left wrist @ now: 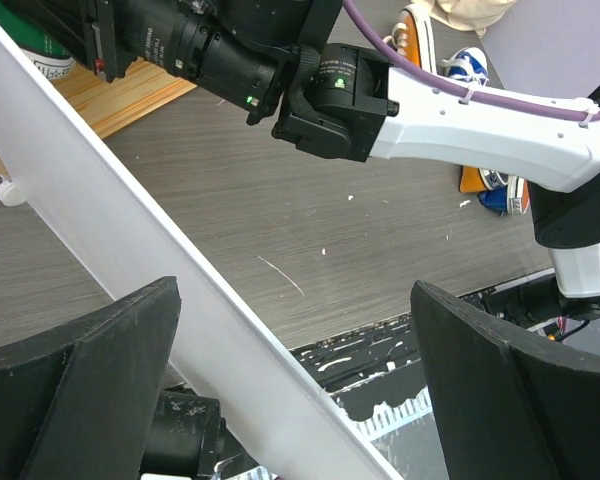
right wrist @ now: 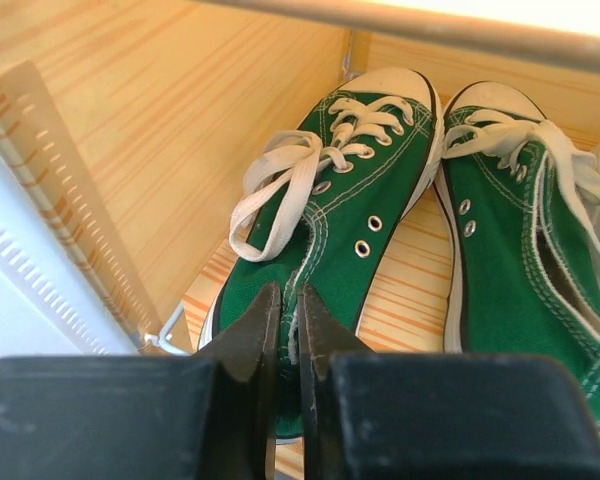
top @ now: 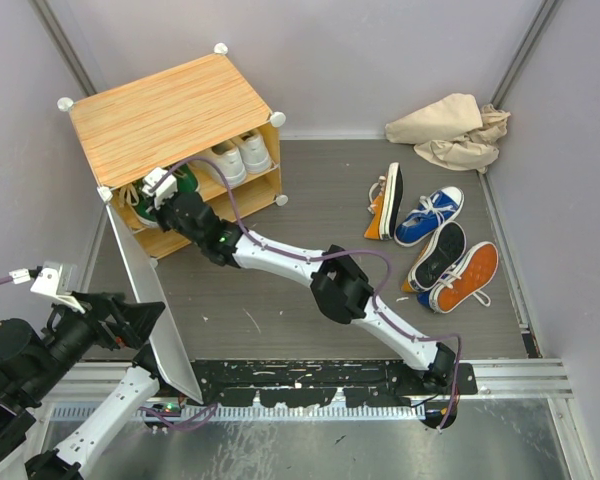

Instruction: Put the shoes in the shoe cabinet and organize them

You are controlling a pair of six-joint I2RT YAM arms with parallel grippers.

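The shoe cabinet [top: 170, 110] stands at the back left with its pale door [top: 155, 300] swung open toward me. A pair of green shoes [right wrist: 350, 200] rests on the wooden shelf inside, and white shoes [top: 235, 155] sit beside them. My right gripper [right wrist: 288, 310] reaches into the cabinet and is shut on the heel rim of the left green shoe. My left gripper [left wrist: 295, 290] is open, its wide fingers [left wrist: 90, 370] straddling the door's [left wrist: 130, 250] edge. Orange and blue shoes [top: 430, 215] lie loose on the floor at the right.
A crumpled beige cloth bag [top: 450, 130] lies in the back right corner. The right arm [top: 340, 285] stretches diagonally across the grey floor. An orange shoe [top: 385, 200] stands on its side; another [top: 467, 277] lies sole up near the right wall.
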